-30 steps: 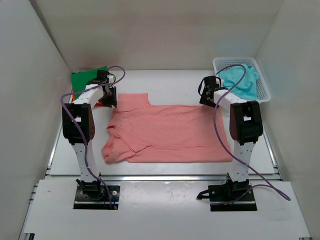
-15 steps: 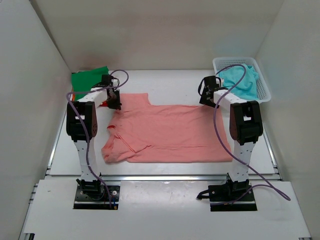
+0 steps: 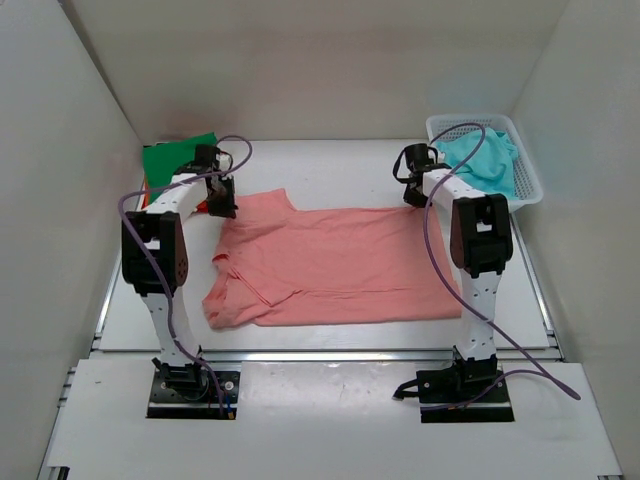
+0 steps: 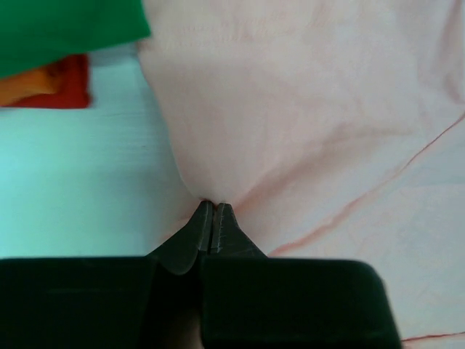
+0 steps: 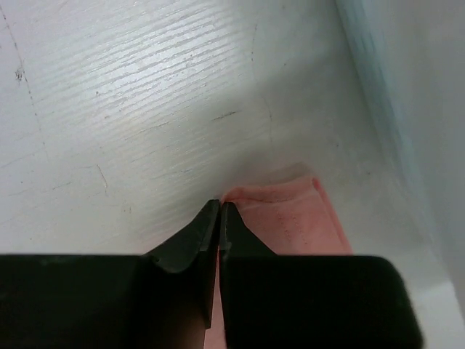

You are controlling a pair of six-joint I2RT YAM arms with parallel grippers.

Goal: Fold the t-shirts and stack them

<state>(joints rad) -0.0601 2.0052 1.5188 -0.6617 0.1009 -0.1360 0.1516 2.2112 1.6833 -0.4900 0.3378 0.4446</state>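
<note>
Both grippers have closed within the last second, the left gripper [image 4: 213,209] pinching the pink shirt's [image 3: 340,262] far left edge and the right gripper [image 5: 220,206], now farther back, nipping its far right corner.

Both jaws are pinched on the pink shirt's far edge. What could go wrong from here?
1. The right jaws catch only the very corner of the salmon shirt, so it may slip out on the lift.
2. The left jaws pinch near the green shirt and orange-red shirt; pulling could drag them.
</note>
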